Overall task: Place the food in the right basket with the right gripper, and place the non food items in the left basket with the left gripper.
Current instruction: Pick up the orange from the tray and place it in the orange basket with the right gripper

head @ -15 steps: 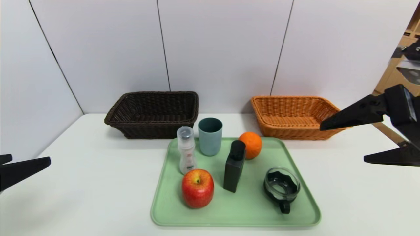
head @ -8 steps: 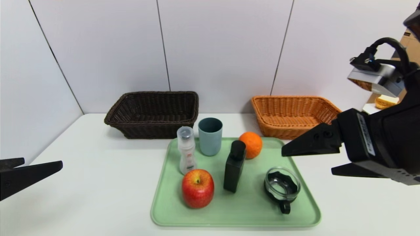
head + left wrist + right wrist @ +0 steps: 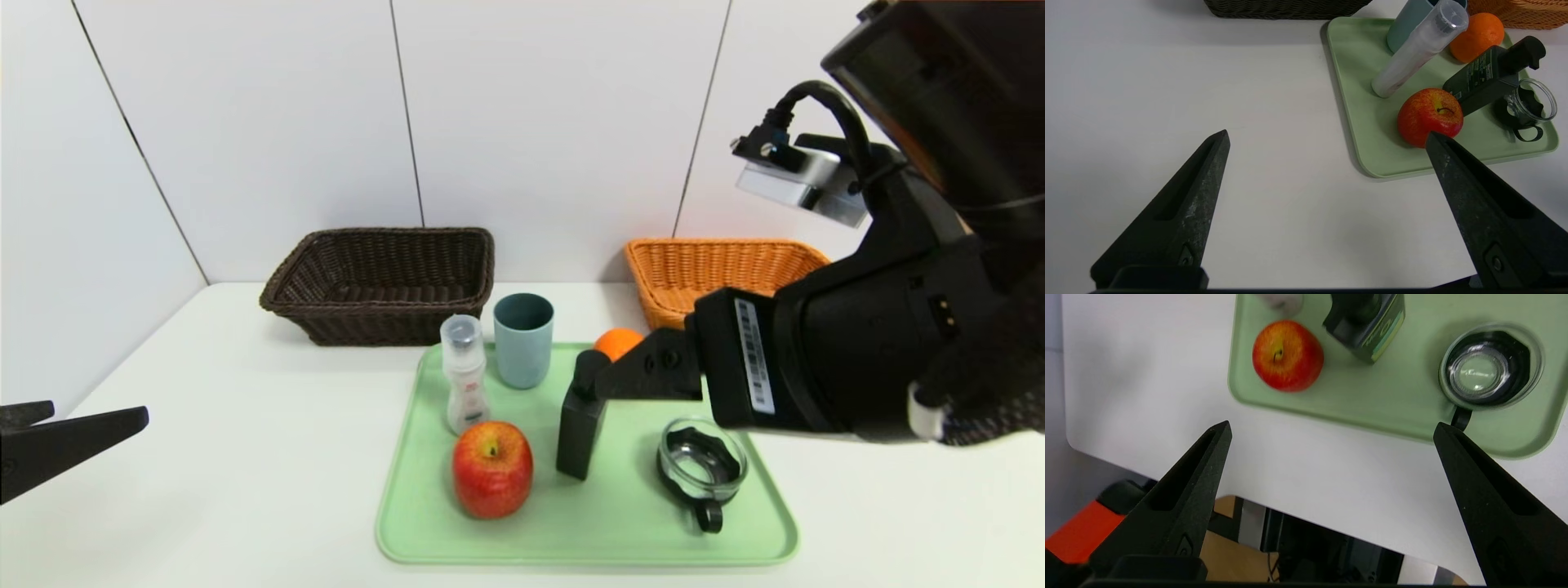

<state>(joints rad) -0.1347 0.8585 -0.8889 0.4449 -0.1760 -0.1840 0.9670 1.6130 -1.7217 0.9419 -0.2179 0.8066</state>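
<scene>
Right gripper [image 3: 1327, 433] hangs above the tray [image 3: 424, 531], jaws spread wide, holding nothing.

Head view, near to far:
- Apple [image 3: 492, 469] at the tray's near-left, about 7 o'clock from the gripper tip and nearest to it of the 2 foods.
- Dark bottle [image 3: 581, 425] stands upright between them.
- Orange [image 3: 616, 341] at 12 o'clock, half hidden behind the fingertip.
- Orange basket [image 3: 694, 273] lies beyond, at 1 o'clock.

Left gripper [image 3: 1327, 139], also wide and empty, sits over bare bench [image 3: 245, 425] at 9 o'clock, well apart from the tray.
</scene>
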